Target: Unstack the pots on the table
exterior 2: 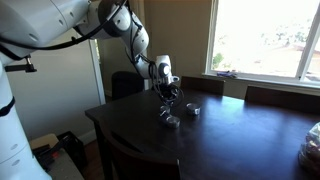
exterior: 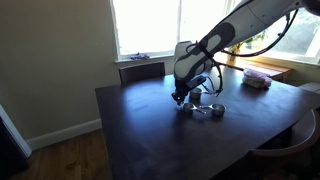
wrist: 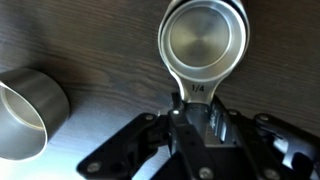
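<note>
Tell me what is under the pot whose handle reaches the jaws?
Under that pot, the rim of a second pot shows at its edge. Its inside is covered, and any further pot cannot be seen.

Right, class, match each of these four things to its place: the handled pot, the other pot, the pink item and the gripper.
Things:
1 handled pot
2 other pot
3 pink item
4 gripper

Places:
a at the table edge, apart from both pots
b at the handle's end
c left edge of the wrist view, cut off
d top of the wrist view

Pairs: 1-d, 2-c, 3-a, 4-b
</note>
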### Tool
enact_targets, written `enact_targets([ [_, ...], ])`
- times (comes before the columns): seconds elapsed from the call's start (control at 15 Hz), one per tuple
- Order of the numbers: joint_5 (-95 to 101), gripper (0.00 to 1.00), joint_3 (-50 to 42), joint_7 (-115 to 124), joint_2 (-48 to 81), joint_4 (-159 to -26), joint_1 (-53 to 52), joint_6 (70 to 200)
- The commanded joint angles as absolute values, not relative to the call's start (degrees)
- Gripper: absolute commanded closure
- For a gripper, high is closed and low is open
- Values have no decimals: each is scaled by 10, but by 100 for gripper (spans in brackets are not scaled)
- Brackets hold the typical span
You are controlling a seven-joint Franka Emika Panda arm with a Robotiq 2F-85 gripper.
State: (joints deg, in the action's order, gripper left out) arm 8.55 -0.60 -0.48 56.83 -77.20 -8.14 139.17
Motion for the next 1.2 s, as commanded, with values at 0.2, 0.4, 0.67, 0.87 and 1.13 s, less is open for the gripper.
enact_targets([
  [0.2, 89, 88, -9, 3, 528, -811, -89, 1383],
  [0.4, 89, 89, -6, -3, 501, -835, -87, 1388],
  [0.67, 93, 89, -6, -10, 453, -875, -85, 1388],
  [0.87, 96, 89, -8, -12, 418, -896, -82, 1388],
  [1.13, 104, 89, -18, -11, 403, -894, -78, 1381],
])
